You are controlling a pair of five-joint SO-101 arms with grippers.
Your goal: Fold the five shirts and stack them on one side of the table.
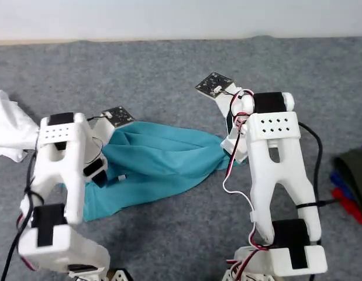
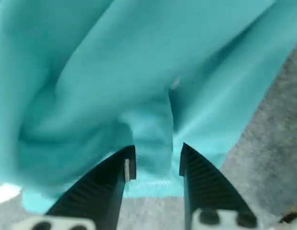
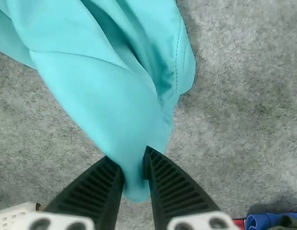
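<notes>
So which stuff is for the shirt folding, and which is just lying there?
In use: teal shirt, left gripper, right gripper, only the right pinching it.
Lying about: white cloth at one edge, coloured clothes at the other, maybe shirts too.

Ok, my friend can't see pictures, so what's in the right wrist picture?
The right tool is shut on a bunched edge of the teal shirt, which spreads away from it with the grey table behind. A bit of blue and red cloth peeks in at the edge.
</notes>
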